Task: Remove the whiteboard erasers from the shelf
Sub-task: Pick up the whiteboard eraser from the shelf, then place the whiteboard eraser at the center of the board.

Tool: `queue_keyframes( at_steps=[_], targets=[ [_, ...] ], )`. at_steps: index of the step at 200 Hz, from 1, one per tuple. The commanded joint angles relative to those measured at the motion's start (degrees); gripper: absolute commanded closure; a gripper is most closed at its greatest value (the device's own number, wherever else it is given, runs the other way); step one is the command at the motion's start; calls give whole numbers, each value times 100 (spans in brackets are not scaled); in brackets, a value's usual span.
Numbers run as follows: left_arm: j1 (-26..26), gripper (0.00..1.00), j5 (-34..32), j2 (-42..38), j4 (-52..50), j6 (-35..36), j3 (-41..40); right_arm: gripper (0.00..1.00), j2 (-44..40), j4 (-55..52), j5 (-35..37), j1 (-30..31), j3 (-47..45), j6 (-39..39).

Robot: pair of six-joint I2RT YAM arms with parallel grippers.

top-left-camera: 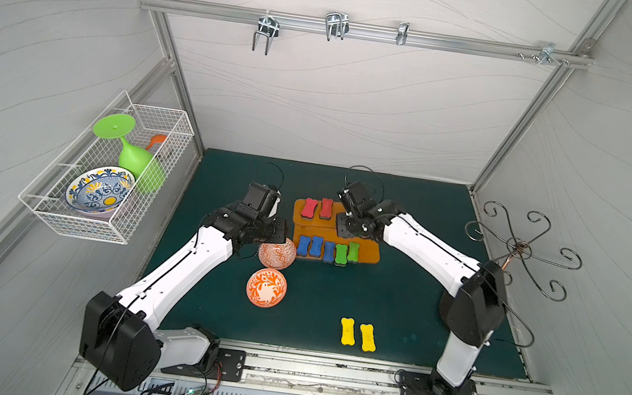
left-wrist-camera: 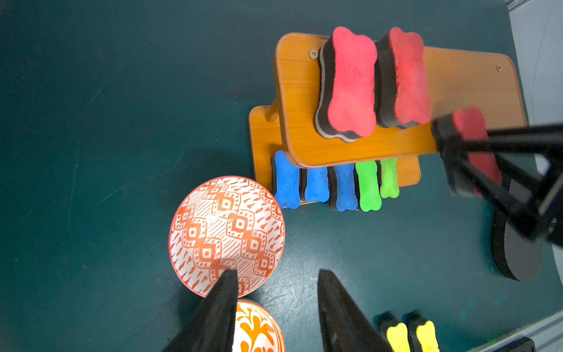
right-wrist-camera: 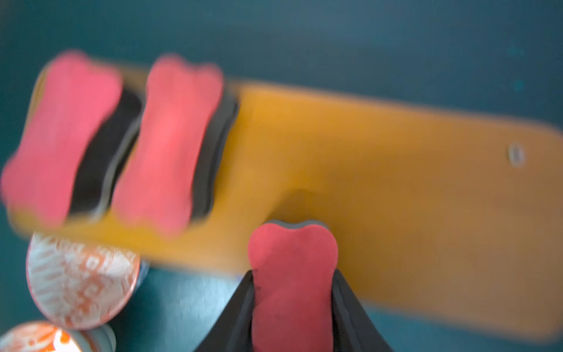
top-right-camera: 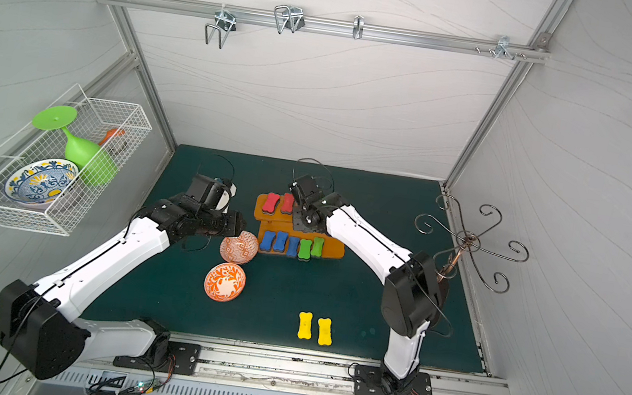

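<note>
The shelf is two glossy orange-brown boards with rounded corners, stepped, mid-worktop. The upper board carries two red erasers, side by side at its 9 o'clock end. The lower board carries three blue erasers and two green erasers in one row along its 6 o'clock edge, their ends overhanging. Each is bone-shaped, coloured foam on a dark felt base (with a thin grey layer between, seen in the left wrist view). Two yellow erasers lie flat on the worktop between 5 and 6 o'clock of the shelf, well apart from it.

The right jaws are closed on a third red eraser, pressed to its long sides, over the middle of the upper board's 6 o'clock edge. Contact with the board cannot be told.

The left jaws are parted moderately with nothing between them, at 9 o'clock of the shelf, just beside the patterned bowl.
</note>
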Motion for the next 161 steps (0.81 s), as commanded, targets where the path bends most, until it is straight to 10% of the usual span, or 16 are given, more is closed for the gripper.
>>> queue_keyframes(
  at_steps=[1, 61, 161],
  targets=[
    [-11, 54, 193, -176, 226, -57, -25, 61, -1046, -449, 570, 806, -925, 1044],
    [-12, 53, 205, -291, 305, -132, -143, 62, -1765, -382, 372, 2487, -2733, 3431],
    [-9, 53, 39, -312, 288, -107, -142, 61, -362, 643, -932, 2549, -2957, 3371]
  ],
)
